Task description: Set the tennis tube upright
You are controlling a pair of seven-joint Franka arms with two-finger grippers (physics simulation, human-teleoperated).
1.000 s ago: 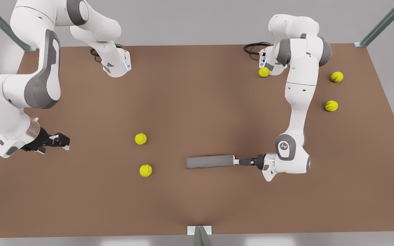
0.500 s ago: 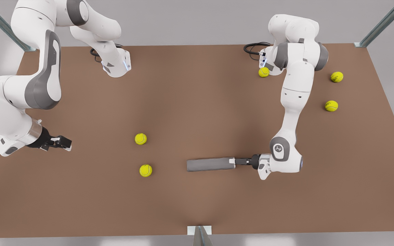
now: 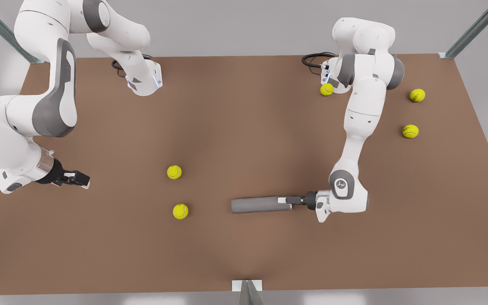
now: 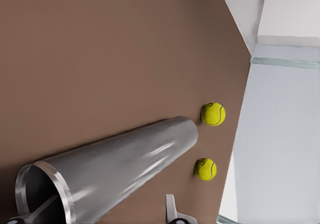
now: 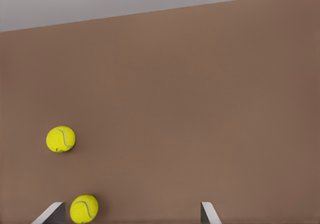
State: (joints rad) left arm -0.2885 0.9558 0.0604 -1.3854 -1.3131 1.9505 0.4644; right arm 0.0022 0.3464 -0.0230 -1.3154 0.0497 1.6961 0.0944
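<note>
The tennis tube (image 3: pixel 261 205) lies on its side on the brown table (image 3: pixel 244 127), its silvery rimmed open end toward the front view's right. In the left wrist view the tennis tube (image 4: pixel 125 169) stretches away from the camera. My left gripper (image 3: pixel 287 200) is level with the table at that open end. It is open, its jaws straddling the tube's wall. One finger (image 4: pixel 40 215) reaches inside the mouth and the other finger (image 4: pixel 172 210) stays outside. My right gripper (image 3: pixel 81 180) waits open at the front view's left, far from the tube, its fingertips (image 5: pixel 52 211) wide apart.
Two yellow-green tennis balls (image 3: pixel 174 172) (image 3: pixel 180 211) lie between the tube and the right gripper. Three more balls (image 3: pixel 326 89) (image 3: pixel 417 95) (image 3: pixel 410 131) sit at the back right, one against an arm's base. Table edges are near both arms.
My left gripper has slid toward the front view's left, its fingers now overlapping the tube's open end. The right gripper has shifted slightly. The tube has stayed lying but shifted slightly toward the front view's bottom.
</note>
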